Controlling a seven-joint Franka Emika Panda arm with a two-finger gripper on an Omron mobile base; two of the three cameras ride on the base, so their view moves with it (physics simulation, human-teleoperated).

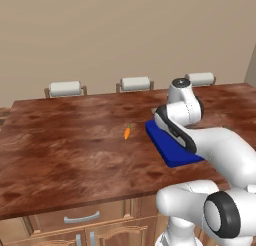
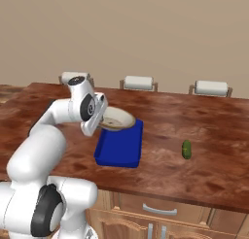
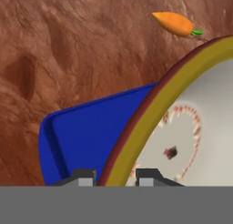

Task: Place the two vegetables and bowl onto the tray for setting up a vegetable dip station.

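The fingers (image 3: 113, 175) are seen clenched on the tan-gold rim of the cream-white bowl (image 3: 200, 123), one tip on each side of the rim in the hand view. In the right base view the bowl (image 2: 118, 119) is held at the far end of the deep blue tray (image 2: 119, 145), partly over it and slightly tilted; whether its underside touches the tray cannot be told. A ring of dotted marks with a dark spot at its centre is visible inside the bowl.

The tray (image 1: 172, 145) lies on the wooden tabletop (image 1: 65, 150) close to the near edge, and in the left base view it is partly hidden behind the white arm.

The small orange carrot (image 1: 127, 133) with a green top is seen lying on the bare tabletop, near the tray but apart from it, on the tray's left. In the hand view the carrot (image 3: 175, 23) appears just beyond the bowl's rim.

The dark green cucumber (image 2: 186, 149) lies on the tabletop well to the right of the tray, toward the near edge
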